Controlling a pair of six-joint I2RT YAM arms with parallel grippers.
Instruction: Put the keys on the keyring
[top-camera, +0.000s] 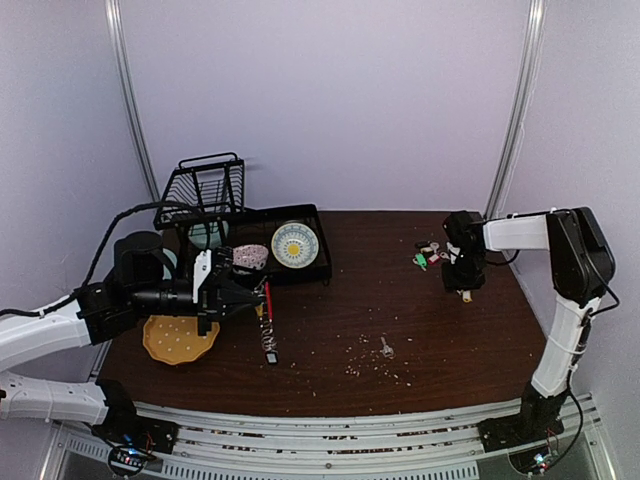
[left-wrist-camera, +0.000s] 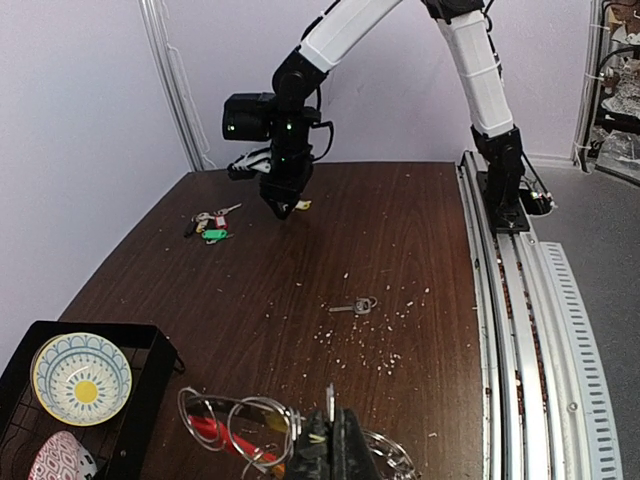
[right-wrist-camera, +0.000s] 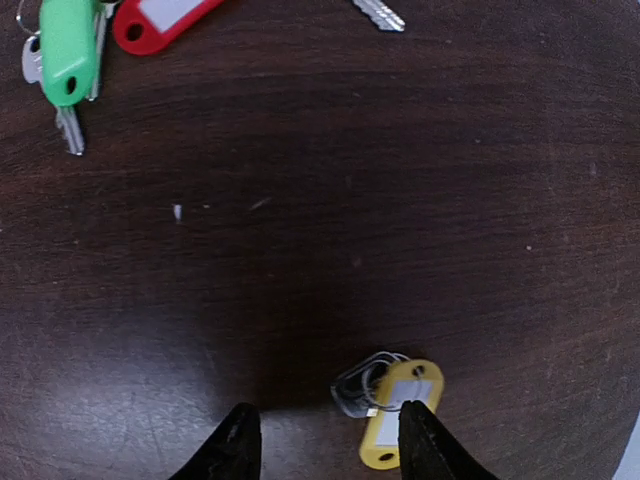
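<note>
My left gripper (left-wrist-camera: 335, 440) is shut on a silver ring of the keyring (left-wrist-camera: 235, 420), whose red clip (left-wrist-camera: 212, 432) shows behind the loops. In the top view the keyring (top-camera: 267, 305) hangs from that gripper (top-camera: 245, 292) with its chain trailing down to the table. My right gripper (right-wrist-camera: 328, 445) stands open low over the table at the right. A yellow-tagged key (right-wrist-camera: 398, 428) with a small wire ring sits just inside its right fingertip (right-wrist-camera: 420, 445). Green-tagged (right-wrist-camera: 70, 50) and red-tagged (right-wrist-camera: 160, 20) keys lie beyond it. One bare silver key (left-wrist-camera: 355, 306) lies mid-table.
A black dish rack (top-camera: 205, 190) and a black tray (top-camera: 318, 262) holding a patterned plate (top-camera: 295, 245) stand at the back left. A yellow plate (top-camera: 180, 340) lies under my left arm. Crumbs (top-camera: 365, 362) dot the table's middle. Metal rails (top-camera: 350, 440) run along the near edge.
</note>
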